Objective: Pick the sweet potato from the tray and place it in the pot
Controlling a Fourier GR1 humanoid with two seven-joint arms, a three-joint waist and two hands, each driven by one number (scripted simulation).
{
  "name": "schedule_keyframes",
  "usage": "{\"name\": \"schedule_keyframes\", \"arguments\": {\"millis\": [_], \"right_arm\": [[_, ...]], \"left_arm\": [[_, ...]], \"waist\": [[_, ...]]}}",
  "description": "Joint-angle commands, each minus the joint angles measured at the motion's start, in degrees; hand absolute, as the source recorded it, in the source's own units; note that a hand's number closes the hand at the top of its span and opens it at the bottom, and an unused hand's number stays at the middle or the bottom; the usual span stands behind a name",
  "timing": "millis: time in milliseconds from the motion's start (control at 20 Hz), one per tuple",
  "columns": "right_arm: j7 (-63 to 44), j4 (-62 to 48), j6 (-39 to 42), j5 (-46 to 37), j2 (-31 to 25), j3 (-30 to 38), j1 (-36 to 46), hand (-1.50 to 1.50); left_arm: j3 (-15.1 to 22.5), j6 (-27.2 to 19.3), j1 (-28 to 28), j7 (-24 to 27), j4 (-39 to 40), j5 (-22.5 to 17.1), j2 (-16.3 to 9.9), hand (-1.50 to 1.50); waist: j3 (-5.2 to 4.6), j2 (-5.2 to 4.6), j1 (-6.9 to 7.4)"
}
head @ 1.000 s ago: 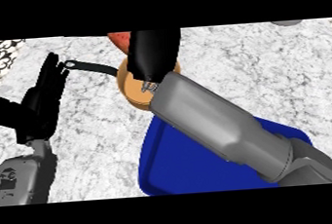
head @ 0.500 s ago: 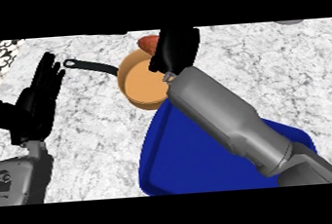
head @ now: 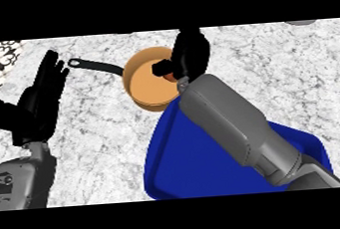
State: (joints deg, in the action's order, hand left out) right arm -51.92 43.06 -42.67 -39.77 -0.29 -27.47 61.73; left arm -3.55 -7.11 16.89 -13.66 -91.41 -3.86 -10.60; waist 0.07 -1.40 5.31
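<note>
Nearest, at 5 o'clock: flat blue rectangular tray (head: 199, 169), nothing visible in it, partly under the grey right forearm (head: 237, 127). At 9 o'clock, left hand (head: 36, 106) rests open, fingers straight and up. Farther, at 12 o'clock: round orange pot (head: 144, 81) with black handle (head: 95, 66). Right hand (head: 186, 55) over its rim, fingers opened, the reddish sweet potato (head: 170, 77) released into the pot. Grey-speckled marble bench (head: 108, 140) lies bare at 3 o'clock.
</note>
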Motion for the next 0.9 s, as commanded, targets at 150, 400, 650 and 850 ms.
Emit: {"name": "schedule_keyframes", "arguments": {"millis": [150, 400, 650, 850], "right_arm": [[6.92, 5.47, -16.60, 8.22, 0.28, 2.14, -1.74, -1.50], [14.02, 7.91, -20.34, 14.81, 0.28, 3.14, -5.26, -1.50], [19.84, 17.72, -15.22, 15.78, -0.67, 6.48, -12.69, -1.50], [18.84, 28.07, -11.43, 14.35, -2.46, 5.52, -20.13, -1.50]], "left_arm": [[-2.60, 0.49, -0.64, -0.56, -0.77, -1.45, -1.61, 0.00], [-2.48, 0.23, -1.69, -1.02, -1.39, -1.02, -1.40, 0.00], [-3.47, 0.11, -6.78, 1.35, -2.70, -0.63, -0.98, 0.00], [-3.69, -0.15, -6.31, -1.78, -5.06, -0.30, -1.59, 0.00]], "waist": [[-0.02, 0.68, -1.53], [-0.03, 1.01, -3.24], [-0.06, 1.45, -5.04], [-0.06, 1.58, -5.37]]}}
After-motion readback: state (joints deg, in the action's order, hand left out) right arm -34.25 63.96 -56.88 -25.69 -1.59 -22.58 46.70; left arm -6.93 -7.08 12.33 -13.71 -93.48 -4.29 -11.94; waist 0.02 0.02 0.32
